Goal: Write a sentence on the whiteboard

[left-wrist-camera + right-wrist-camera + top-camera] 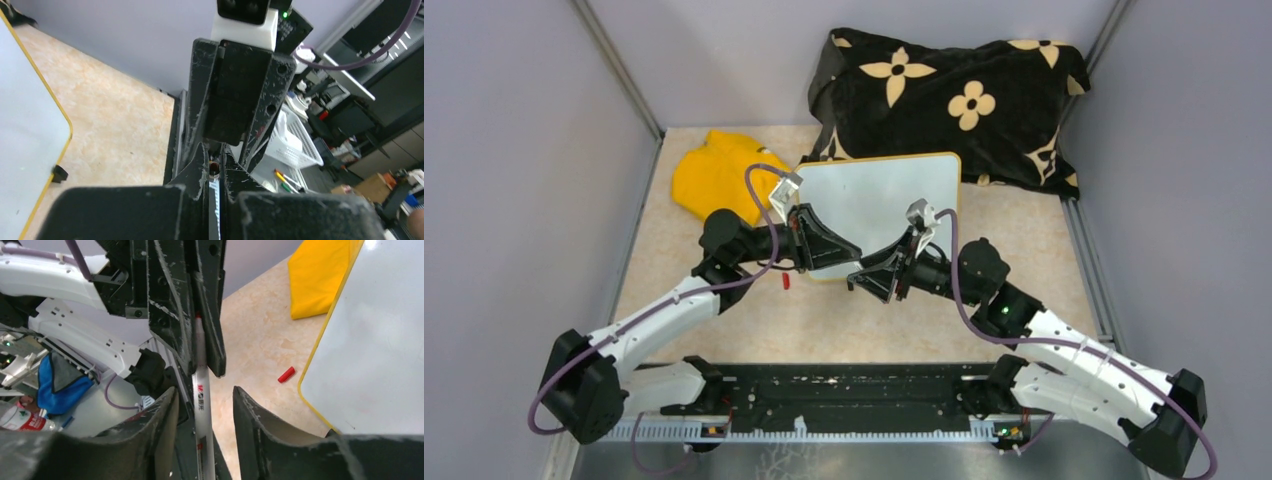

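The whiteboard [884,200] lies flat at the table's middle, and its visible surface is blank. No red sentence shows in any view. My left gripper [856,253] hovers over the board's near edge, shut on a white marker [214,189]. In the right wrist view the marker [201,405] hangs from the left gripper's fingers [212,315]. My right gripper [204,390] faces the left one, with its open jaws on either side of the marker's barrel and not touching it. The marker's red cap [785,281] lies on the table left of the board.
A yellow cloth [714,175] lies at the back left, touching the board's corner. A black blanket with tan flowers [954,95] is bunched at the back right. Grey walls close in both sides. The board's yellow rim [60,112] and a black clip foot [59,173] show in the left wrist view.
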